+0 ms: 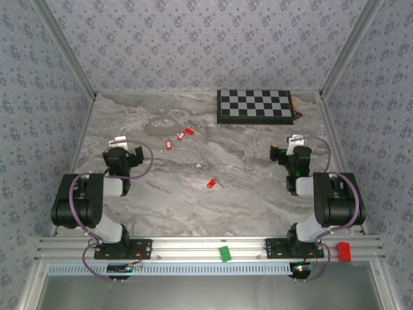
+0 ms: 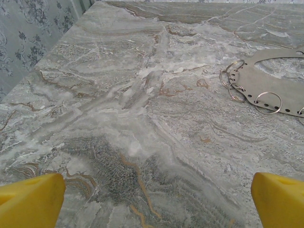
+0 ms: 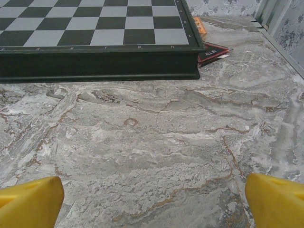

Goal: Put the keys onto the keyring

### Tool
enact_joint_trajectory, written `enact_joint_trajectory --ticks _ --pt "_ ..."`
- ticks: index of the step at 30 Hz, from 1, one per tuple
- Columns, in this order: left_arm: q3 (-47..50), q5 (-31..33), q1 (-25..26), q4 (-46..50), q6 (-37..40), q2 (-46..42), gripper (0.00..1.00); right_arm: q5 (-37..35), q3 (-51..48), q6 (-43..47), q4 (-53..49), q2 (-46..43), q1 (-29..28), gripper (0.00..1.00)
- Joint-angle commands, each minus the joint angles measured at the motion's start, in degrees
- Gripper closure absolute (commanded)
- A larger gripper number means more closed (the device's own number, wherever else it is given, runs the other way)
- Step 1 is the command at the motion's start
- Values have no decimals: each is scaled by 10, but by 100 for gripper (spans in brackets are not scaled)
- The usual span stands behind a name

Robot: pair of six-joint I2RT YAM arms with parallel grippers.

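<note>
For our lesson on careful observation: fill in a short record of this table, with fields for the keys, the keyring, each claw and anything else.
keys: four, red-headed, loose on the table; three close together beside the keyring, one apart, nearer the arms
keyring: grey metal loop with small rings, lying flat; no key on it
left claw: open, empty
right claw: open, empty, facing the chessboard
other: green block and red block at the near edge

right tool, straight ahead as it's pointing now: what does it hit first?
Probably the chessboard: its near side wall lies dead ahead of the open right tool, with marble table between. If the tool angles down, it may meet the table first; depth is unclear.
</note>
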State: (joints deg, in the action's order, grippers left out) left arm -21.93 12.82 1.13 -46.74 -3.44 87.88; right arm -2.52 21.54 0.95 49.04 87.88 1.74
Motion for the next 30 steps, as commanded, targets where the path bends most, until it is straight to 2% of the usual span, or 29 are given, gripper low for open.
enact_joint_trajectory --ticks 1,7,9,13,15,18,22,26,30 --pt "-9 -8 -3 -15 4 2 0 -2 2 3 0 1 -1 1" --pt "-8 -9 -3 -18 4 0 0 -27 -1 5 4 -4 -8 1" --pt "-21 11 -3 18 -4 -20 0 -44 -6 7 -3 -25 -17 1" --pt "-92 81 -4 207 -26 -90 0 -99 4 -7 -85 -99 -25 1" --pt "-124 95 -4 289 -49 -125 0 -112 15 -23 -142 -139 -24 1" --pt "-184 100 -6 427 -116 -178 0 -129 25 -109 -213 -197 -16 1" --pt "-266 24 -11 589 -156 -218 0 -90 57 -277 -335 -272 27 0" --pt "-293 -94 -11 640 -159 -223 0 33 74 -295 -354 -293 79 0" --pt "-306 -175 -11 643 -168 -197 6 109 99 -286 -384 -295 76 1"
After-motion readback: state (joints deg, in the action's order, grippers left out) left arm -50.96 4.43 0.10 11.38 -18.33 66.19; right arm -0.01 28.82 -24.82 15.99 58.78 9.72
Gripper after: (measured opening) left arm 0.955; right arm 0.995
